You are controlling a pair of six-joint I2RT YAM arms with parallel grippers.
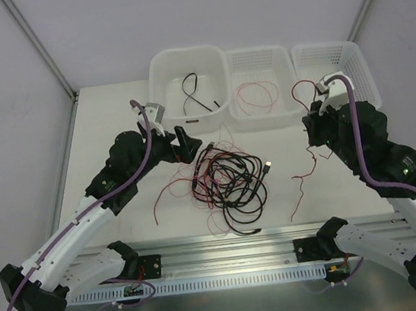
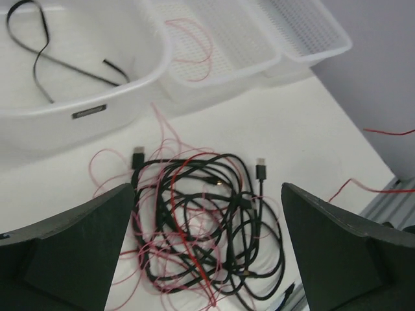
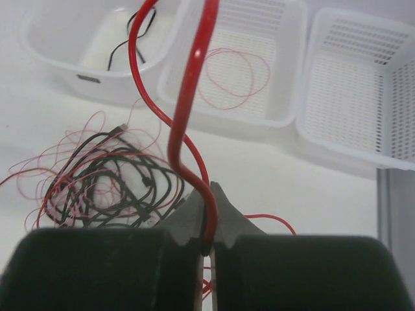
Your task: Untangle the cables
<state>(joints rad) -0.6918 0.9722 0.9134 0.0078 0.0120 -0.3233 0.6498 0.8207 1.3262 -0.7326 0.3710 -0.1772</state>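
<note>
left claw (image 2: 206, 194): spread wide, with nothing between its fingers (image 2: 78, 246) (just air).

main tangle (image 2: 207, 227): a knot of black cables and thin red wires, flat on the bench (image 1: 115, 152). It's right in front of the left claw and a bit below it, and in the wrist view it fills the gap between the two fingers. I can't see any contact.

right claw (image 3: 209, 194): pressed together, pinching a red wire (image 3: 191, 84). The wire comes up out of the tips and bends in an S toward the camera.

rest of that red wire: in the top view it hangs from the right claw in the air over the bench on the claw's near side. As far as I can tell it's apart from the main tangle, which sits off to this claw's left.

plug (image 2: 260, 170): a small metal-tipped end of a black cable. It pokes out of the tangle on the side facing the right claw.

white tub (image 1: 159, 77): beyond the left claw, just past the tangle, with one black cable (image 1: 196, 96) lying loose inside.

middle basket (image 1: 281, 58): beyond both claws and roughly between them. It holds a red loop (image 1: 256, 95).

end basket (image 1: 349, 60): just behind the right claw, on its far right. I can't make out anything in it.
</note>
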